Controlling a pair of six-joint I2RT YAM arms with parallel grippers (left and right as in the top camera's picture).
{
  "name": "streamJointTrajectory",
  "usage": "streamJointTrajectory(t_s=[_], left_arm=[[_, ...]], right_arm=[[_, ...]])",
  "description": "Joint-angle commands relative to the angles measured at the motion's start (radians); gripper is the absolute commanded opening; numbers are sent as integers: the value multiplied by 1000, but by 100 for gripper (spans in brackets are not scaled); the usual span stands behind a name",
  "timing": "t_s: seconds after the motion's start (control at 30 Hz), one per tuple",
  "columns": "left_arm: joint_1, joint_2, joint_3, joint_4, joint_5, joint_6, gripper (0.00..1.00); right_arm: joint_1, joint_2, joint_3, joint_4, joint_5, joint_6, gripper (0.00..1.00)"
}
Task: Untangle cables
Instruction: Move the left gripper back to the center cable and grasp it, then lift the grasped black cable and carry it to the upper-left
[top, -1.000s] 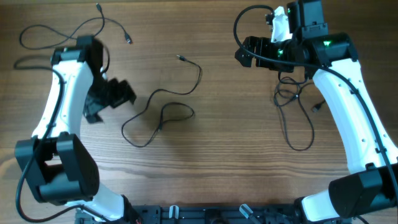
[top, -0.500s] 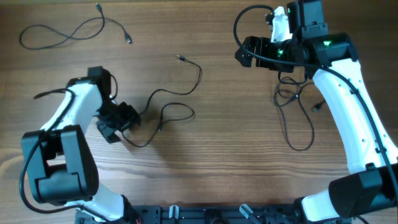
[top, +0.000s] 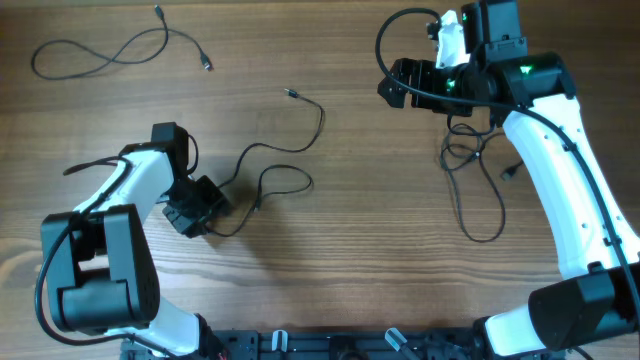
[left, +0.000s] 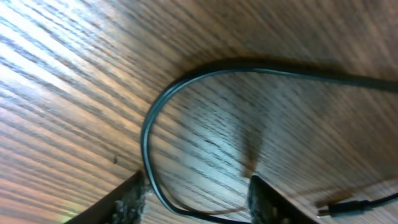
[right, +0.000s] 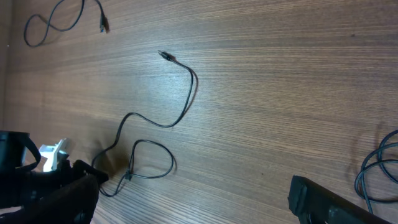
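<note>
Left gripper (top: 195, 208) is down low on the table (top: 380, 250), right at the near end of the middle cable (top: 320, 120). From its wrist camera, the two fingers (left: 134, 199) stand apart with a gap showing. The cable's curved bend (left: 149, 130) runs between them, close against one finger, and it isn't pinched. A plug (left: 339, 205) lies just past the other finger.

Follow that cable away from the gripper. It makes a small closed loop, wanders back across the wood, curves round and ends in a silvery tip out in the middle of the table. It lies flat the whole way, well apart from the other cords.

Over on the right, a second cable (top: 460, 205) sits bunched in a tangle under the right arm, with one long loop trailing toward the near edge.

Above it, the right gripper (top: 392, 85) hangs over the far side, fingers (right: 68, 193) spread wide with nothing between them.

In the far left corner, a third cable (top: 120, 55) lies on its own in loose curves, both plug ends free.
</note>
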Motion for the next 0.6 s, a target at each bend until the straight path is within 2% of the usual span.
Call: streamJointTrajectory(t_s=[0.0,0.03,0.1,0.23,0.37,0.57], left_arm=[[-1,22,-33,31,-94,2,40],[-1,22,-33,34,-100,2,32],[-2,22,-33,58,-100,3,4],[-1,21,-31,102,-103,14,4],[9,21,27,68,-103,62,4],[60,21,293,-70,-155,69,4]], right_arm=[[2,4,2,3,7,5,100],[2,4,2,3,7,5,100],[2,4,2,3,7,5,100],[2,4,2,3,7,5,100],[2,4,2,3,7,5,100],[2,4,2,3,7,5,100]])
